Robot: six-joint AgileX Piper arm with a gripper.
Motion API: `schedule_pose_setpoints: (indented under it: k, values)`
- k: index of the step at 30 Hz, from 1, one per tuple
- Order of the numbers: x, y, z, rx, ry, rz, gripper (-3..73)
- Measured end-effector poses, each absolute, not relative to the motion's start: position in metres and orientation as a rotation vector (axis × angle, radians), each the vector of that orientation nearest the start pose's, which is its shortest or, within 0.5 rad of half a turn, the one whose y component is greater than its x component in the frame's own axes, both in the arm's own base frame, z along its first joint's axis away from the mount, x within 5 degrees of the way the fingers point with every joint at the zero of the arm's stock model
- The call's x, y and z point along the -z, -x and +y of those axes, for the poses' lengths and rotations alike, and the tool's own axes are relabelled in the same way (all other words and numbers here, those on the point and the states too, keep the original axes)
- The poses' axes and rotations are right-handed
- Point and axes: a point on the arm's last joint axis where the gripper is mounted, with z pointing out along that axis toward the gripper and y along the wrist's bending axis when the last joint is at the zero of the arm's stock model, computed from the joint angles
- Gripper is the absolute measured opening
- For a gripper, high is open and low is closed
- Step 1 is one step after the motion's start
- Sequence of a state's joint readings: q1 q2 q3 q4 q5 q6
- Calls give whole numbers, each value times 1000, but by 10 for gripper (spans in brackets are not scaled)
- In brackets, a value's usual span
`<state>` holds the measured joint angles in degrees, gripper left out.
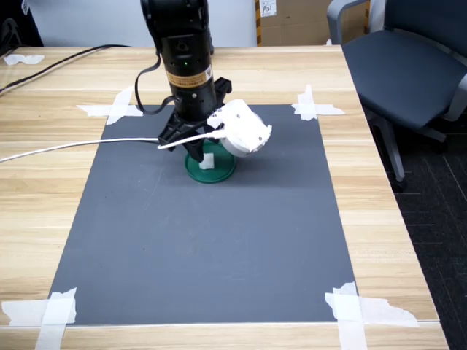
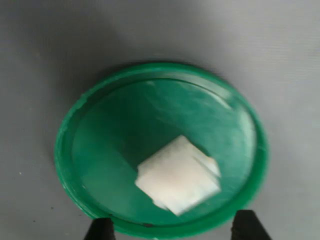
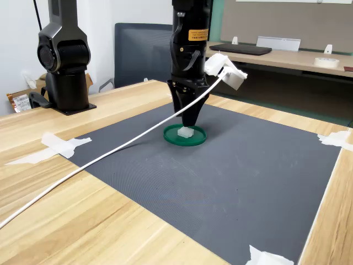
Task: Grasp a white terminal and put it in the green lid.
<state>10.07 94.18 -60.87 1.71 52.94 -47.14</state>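
Terminal [image 2: 177, 181] inside green lid [image 2: 90, 125], unlabelled.

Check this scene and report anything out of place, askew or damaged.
Nothing stands out. The small white plastic terminal lies inside the round dark-green plastic lid, clear of the open gripper above it, on the dark grey mat.

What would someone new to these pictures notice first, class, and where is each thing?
The black robot arm stands over the middle of a dark grey mat taped to a wooden table. Right under its gripper lies a round green lid with a small white block resting inside it. The fingertips in the wrist view stand apart, clear of the block.
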Motion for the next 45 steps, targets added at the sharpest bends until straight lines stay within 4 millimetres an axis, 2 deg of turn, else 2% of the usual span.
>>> schedule_pose_setpoints:
  k: [3, 7, 11, 15, 22, 24, 35, 41, 45]
  values:
    - [-222, -290, 54, 66, 1381, 2582, 463]
    - [-246, -271, 50, 110, 1326, 2498, 456]
    - [-268, -246, 46, 140, 1230, 2431, 409]
    - [-281, -223, 41, 159, 1137, 2372, 299]
    - [-293, -185, 35, 192, 1044, 2257, 26]
    - [-295, -175, 33, 200, 1027, 2227, -7]
    - [-294, -126, 25, 214, 852, 2033, -24]
    - [-283, -105, 20, 144, 653, 1976, -24]
    - [-276, -93, 10, 136, 438, 1962, -26]
